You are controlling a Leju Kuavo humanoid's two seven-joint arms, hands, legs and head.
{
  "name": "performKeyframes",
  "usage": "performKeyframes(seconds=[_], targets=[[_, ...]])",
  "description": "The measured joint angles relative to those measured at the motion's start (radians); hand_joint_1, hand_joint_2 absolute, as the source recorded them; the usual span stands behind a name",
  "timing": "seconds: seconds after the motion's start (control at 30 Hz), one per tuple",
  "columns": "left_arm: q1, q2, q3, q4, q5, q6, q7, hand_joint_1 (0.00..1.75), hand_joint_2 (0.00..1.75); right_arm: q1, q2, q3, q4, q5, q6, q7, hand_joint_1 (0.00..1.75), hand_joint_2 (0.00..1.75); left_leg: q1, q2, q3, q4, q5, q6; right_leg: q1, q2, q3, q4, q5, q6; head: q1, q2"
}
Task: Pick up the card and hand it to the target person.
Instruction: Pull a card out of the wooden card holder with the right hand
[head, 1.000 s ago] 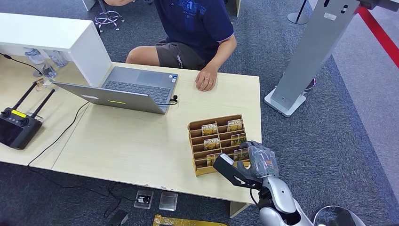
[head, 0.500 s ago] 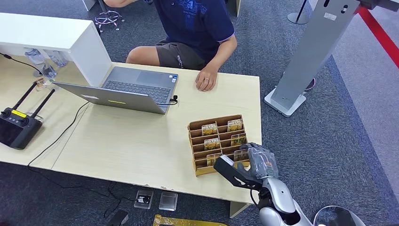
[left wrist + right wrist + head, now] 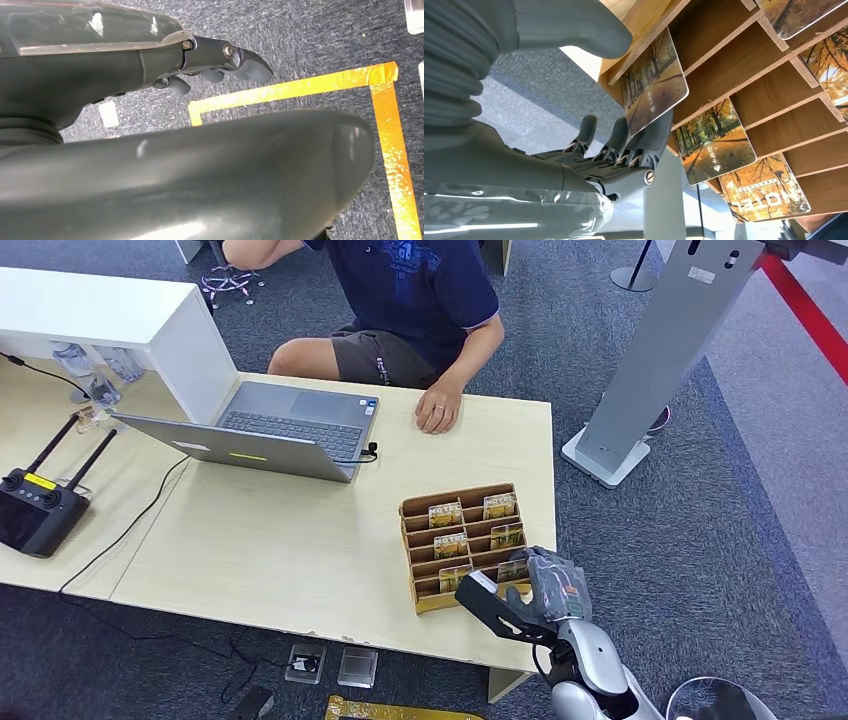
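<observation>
The task is only just begun. The right robot hand (image 3: 548,585) is placed at the near end of the wooden card rack (image 3: 412,523) on the counter (image 3: 300,540). In the right wrist view, the card (image 3: 654,80) is seen poking out of the slot closest to this robot hand, with the thumb above it and the fingers (image 3: 644,145) under it. Whether the card is pinched yet cannot be told; it is not lifted out of the rack. The pulling out and the handing over are left to be done. The person (image 3: 420,300) is seated well apart from the right robot hand, past the rack, with a hand (image 3: 437,415) laid on the counter. The left robot hand (image 3: 220,65) is hung over the floor, its fingers stretched out and holding nothing. Yellow trees are printed on the cards. Small writing is printed there too, but it is too small to be read for sure.
</observation>
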Motion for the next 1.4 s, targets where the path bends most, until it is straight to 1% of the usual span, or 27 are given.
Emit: performKeyframes(seconds=[0.07,0.2,0.33,0.47,0.57,1.17,1.3,1.4], targets=[[0.0,0.0,0.0,0.0,0.0,0.0,0.0,0.0,0.0,0.0,0.0,0.0,0.0,0.001,-0.002,0.0,0.99,1.75,0.0,0.0,0.0,0.0,0.0,0.0,0.0,0.0,0.0,0.0,0.0,0.0,0.0,0.0],[0.0,0.0,0.0,0.0,0.0,0.0,0.0,0.0,0.0,0.0,0.0,-0.001,0.0,0.002,-0.007,0.0,1.3,1.75,0.0,0.0,0.0,0.0,0.0,0.0,0.0,0.0,0.0,0.0,0.0,0.0,0.0,0.0],[0.0,0.0,0.0,0.0,0.0,0.0,0.0,0.0,0.0,0.0,0.0,-0.003,0.0,0.006,-0.014,-0.002,1.43,1.75,0.0,0.0,0.0,0.0,0.0,0.0,0.0,0.0,0.0,0.0,0.0,0.0,0.0,0.0],[0.0,-0.001,0.0,0.0,0.0,0.001,0.0,0.0,0.0,0.001,0.0,-0.006,0.0,0.007,-0.019,-0.008,1.64,1.75,0.0,0.0,0.0,0.0,0.0,0.0,0.0,0.0,0.0,0.0,0.0,0.0,0.0,0.0],[0.0,-0.001,0.0,0.0,0.0,0.004,0.001,0.0,0.0,0.002,0.0,-0.008,0.0,0.007,-0.02,-0.01,1.73,1.75,0.0,0.0,0.0,0.0,0.0,0.0,0.0,0.0,0.0,0.0,0.0,0.0,0.0,0.0],[-0.002,-0.002,-0.003,0.0,-0.014,0.016,0.004,0.0,0.0,0.007,-0.001,-0.023,-0.002,0.014,-0.024,-0.012,1.75,1.75,0.0,0.0,0.001,0.0,0.0,0.0,0.0,0.0,0.0,0.0,0.0,0.0,0.0,0.0],[-0.002,-0.002,-0.003,0.0,-0.013,0.014,0.004,0.0,0.0,0.008,-0.006,-0.027,-0.034,0.018,-0.025,-0.012,1.75,1.75,0.0,0.0,0.001,0.0,0.0,0.0,0.0,0.0,0.0,0.0,0.0,0.0,0.0,0.0],[-0.002,-0.002,-0.003,0.0,-0.013,0.013,0.003,0.0,0.0,0.006,-0.015,-0.038,-0.089,0.024,-0.023,-0.008,1.75,1.75,0.0,0.0,0.001,0.0,0.0,0.0,0.0,0.0,0.0,0.0,0.0,0.0,0.0,0.0]])
